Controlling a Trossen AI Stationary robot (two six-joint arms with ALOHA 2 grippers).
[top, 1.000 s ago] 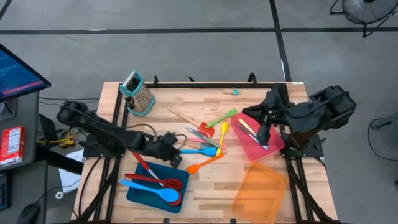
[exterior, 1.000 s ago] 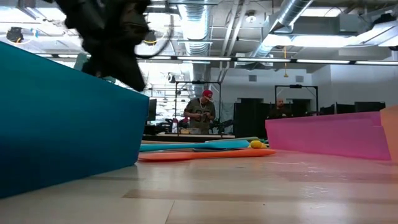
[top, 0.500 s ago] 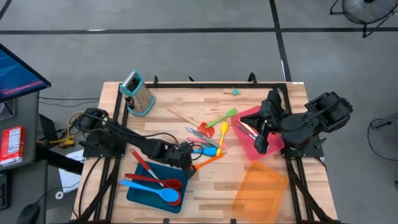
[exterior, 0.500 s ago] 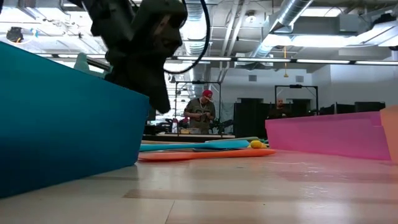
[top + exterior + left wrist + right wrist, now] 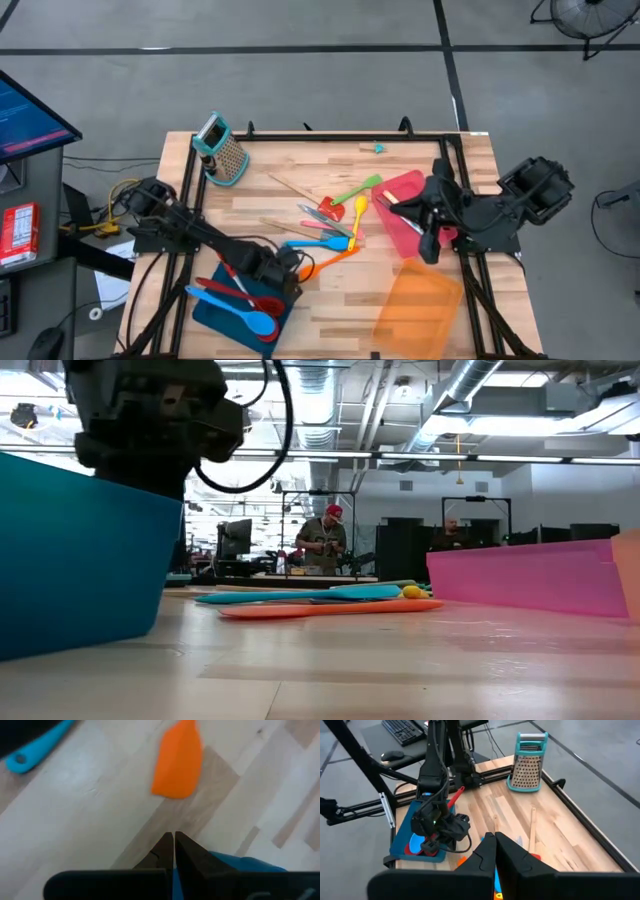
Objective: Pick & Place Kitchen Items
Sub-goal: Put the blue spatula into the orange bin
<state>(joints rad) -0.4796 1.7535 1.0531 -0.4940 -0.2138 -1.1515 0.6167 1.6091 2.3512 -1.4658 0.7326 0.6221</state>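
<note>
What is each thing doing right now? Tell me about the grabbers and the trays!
left gripper: shut, empty, at the blue tray's edge.
right gripper: shut, empty, raised above the table.
blue tray: holds red and blue utensils.
red tray: holds utensils.
orange tray: empty.
grater: upright.

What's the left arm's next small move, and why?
Probably lift off the blue tray and open over the loose utensils mid-table. The left gripper is shut with nothing between its fingers, at the tray's edge near the orange spatula. The tray has skewed under it since a second ago, so staying low risks pushing it further.
</note>
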